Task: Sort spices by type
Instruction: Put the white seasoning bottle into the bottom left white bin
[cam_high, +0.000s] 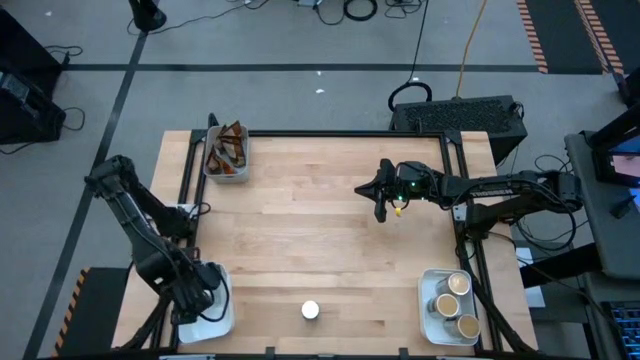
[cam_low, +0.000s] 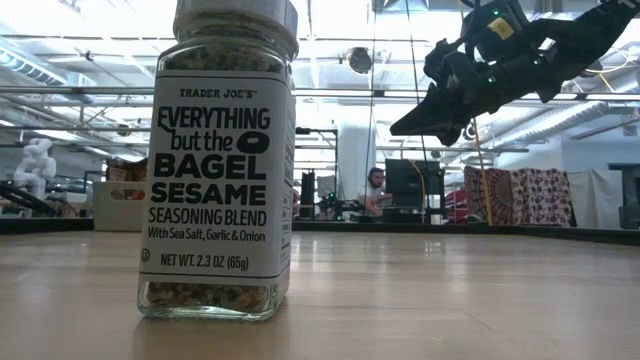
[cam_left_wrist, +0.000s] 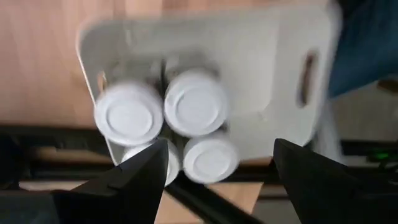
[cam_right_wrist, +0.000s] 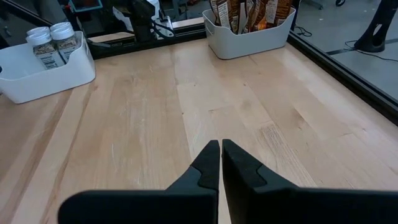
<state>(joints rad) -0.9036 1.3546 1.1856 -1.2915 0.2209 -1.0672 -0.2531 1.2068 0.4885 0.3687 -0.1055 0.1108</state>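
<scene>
One white-lidded jar (cam_high: 310, 310) left loose at the near table edge, between trays. Left gripper (cam_left_wrist: 214, 180) spread and empty over four jars (cam_left_wrist: 196, 102) in the white tray (cam_left_wrist: 267, 74). Right gripper (cam_right_wrist: 220, 163) clenched, empty, mid-table. Risk: toppling the tall lone jar on approach.

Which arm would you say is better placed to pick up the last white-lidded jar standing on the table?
Probably the left. Its gripper hangs open over the tray of white-lidded jars, close to the lone jar at the table's near edge. The right gripper is shut, raised mid-table, farther away.
</scene>
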